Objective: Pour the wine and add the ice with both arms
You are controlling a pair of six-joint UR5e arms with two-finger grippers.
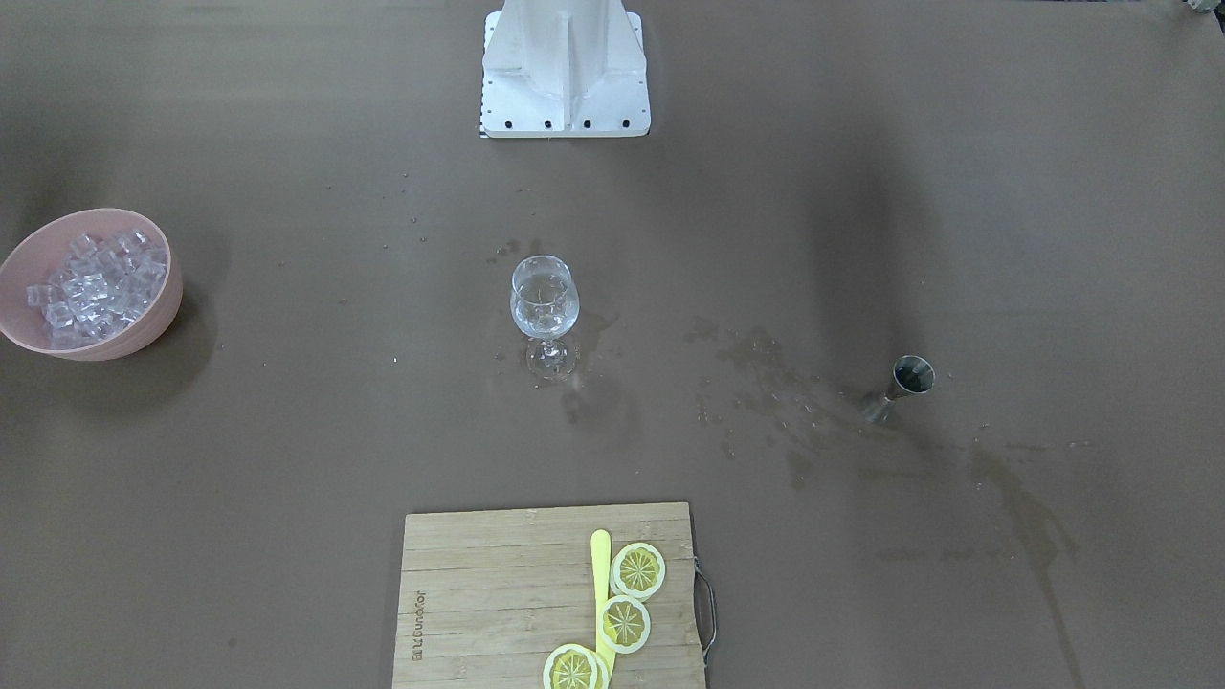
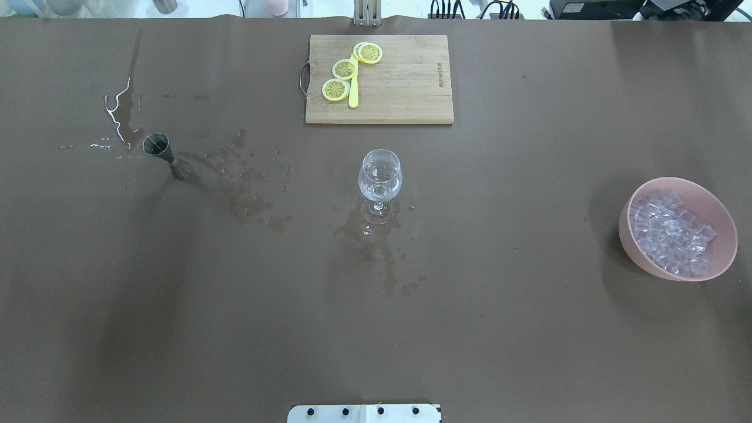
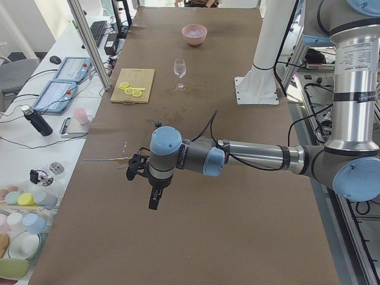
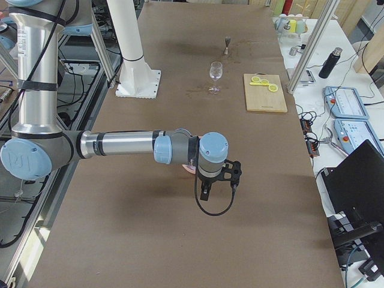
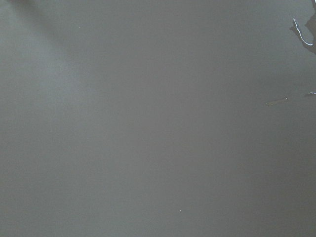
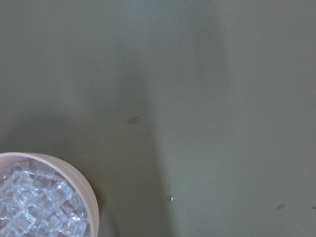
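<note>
I count one glass (image 2: 380,176), one jigger (image 2: 161,150), one bowl (image 2: 725,235) of ice (image 2: 670,232), four lemon slices (image 2: 345,69); board (image 2: 405,88) stamp illegible. Left pincer (image 3: 154,200), right pincer (image 4: 206,193): opening I cannot tell.

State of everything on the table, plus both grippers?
Wine glass: upright, seemingly a little clear liquid inside.
Jigger: upright, contents unclear.
Pink bowl: upright, full of ice.
Table: wet patches.
Left gripper: raised, open or shut unclear.
Right gripper: raised, open or shut unclear.
</note>
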